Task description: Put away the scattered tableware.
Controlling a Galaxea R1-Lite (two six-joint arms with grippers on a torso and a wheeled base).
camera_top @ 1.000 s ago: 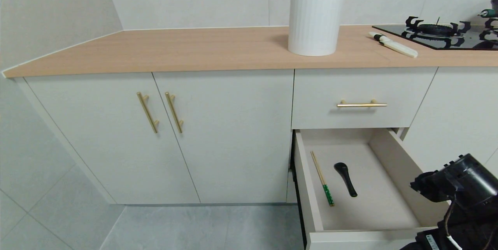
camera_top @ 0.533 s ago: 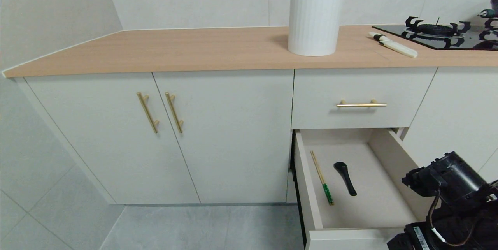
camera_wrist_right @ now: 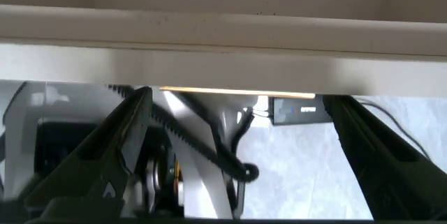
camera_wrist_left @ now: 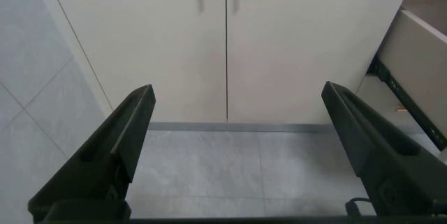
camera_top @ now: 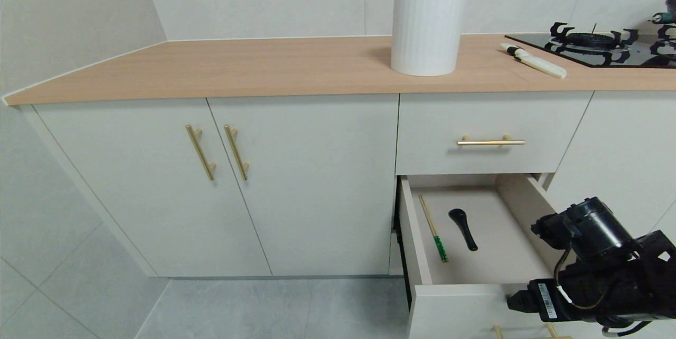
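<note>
Head view: your chopsticks (camera_top: 433,228) and spoon (camera_top: 462,228) lie in the open drawer (camera_top: 413,238) at 5 o'clock, with the right gripper (camera_wrist_right: 234,102) spread wide at its front, seemingly to shut it, while the left gripper (camera_wrist_left: 237,95) hangs released.

Chopsticks (camera_top: 433,228) and spoon (camera_top: 463,229) in open drawer (camera_top: 415,241)

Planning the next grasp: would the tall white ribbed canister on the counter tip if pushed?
Likely tips if pushed near the top: the canister is taller than wide. Pushed low, it probably slides on the smooth counter. Weight unclear; its inside is hidden.
</note>
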